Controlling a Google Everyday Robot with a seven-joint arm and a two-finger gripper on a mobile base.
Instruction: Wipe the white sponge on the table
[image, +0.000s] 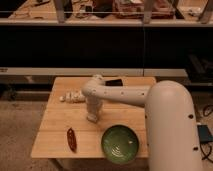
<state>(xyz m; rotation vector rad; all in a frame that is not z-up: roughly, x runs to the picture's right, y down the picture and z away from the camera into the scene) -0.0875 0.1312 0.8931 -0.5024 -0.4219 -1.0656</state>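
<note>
My gripper (93, 116) points straight down at the wooden table (55, 132), a little left of its middle, with its tip on or just above the surface. A small pale patch at the tip may be the white sponge (93, 120), but the gripper hides most of it. The white arm reaches in from the right, across the table.
A pale lumpy object (72, 97) lies left of the arm near the table's back edge. A black flat object (114, 82) lies at the back. A green bowl (120, 144) stands at the front right. A dark red oblong item (71, 139) lies front left.
</note>
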